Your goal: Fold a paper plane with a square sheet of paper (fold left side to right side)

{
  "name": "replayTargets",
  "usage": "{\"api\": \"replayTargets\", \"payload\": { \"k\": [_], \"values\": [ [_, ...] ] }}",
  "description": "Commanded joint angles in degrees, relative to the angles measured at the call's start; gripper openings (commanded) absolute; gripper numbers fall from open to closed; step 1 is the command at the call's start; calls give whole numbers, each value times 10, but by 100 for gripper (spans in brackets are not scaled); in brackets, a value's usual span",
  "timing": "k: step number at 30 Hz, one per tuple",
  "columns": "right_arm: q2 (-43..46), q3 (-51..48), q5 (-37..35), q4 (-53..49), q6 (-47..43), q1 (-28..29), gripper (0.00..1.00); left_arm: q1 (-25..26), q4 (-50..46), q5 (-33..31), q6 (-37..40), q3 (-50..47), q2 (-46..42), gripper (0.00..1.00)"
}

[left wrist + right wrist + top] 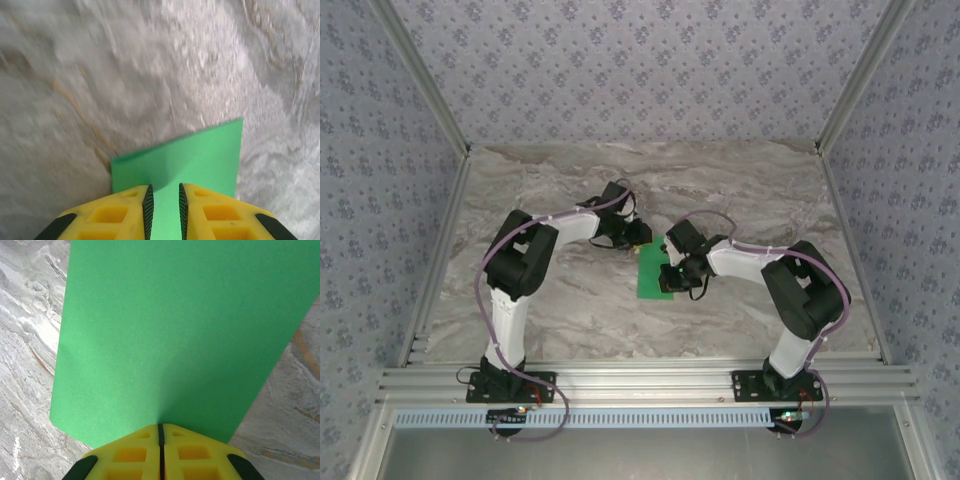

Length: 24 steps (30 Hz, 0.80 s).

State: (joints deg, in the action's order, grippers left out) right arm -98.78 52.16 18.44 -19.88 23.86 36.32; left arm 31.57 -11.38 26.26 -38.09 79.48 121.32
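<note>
The thin, bright green square sheet of paper (170, 330), pressed flat under the closed right gripper (161, 429) with the left gripper (165, 200) slightly parted over it, seems folded; next, move the left gripper away.

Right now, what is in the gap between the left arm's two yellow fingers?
The bright green square sheet of paper shows through that narrow gap between the left fingers, seen in the left wrist view.
</note>
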Motion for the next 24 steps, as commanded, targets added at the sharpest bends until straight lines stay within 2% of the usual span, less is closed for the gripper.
{"api": "replayTargets", "payload": {
  "k": [1, 13, 19, 24],
  "values": [
    [-40, -42, -65, -91, -17, 0, 9, -21, -18, -64, 20, 39, 37, 23],
    [-30, -51, -36, -73, -21, -2, 10, -49, -53, -68, 35, 96, 69, 24],
    [-4, -59, 9, -25, -27, -2, 11, -57, -59, -56, 53, 87, 6, 28],
    [45, -59, 62, 34, -22, -14, 20, -56, -21, -51, 31, 11, -92, 32]
  ]
}}
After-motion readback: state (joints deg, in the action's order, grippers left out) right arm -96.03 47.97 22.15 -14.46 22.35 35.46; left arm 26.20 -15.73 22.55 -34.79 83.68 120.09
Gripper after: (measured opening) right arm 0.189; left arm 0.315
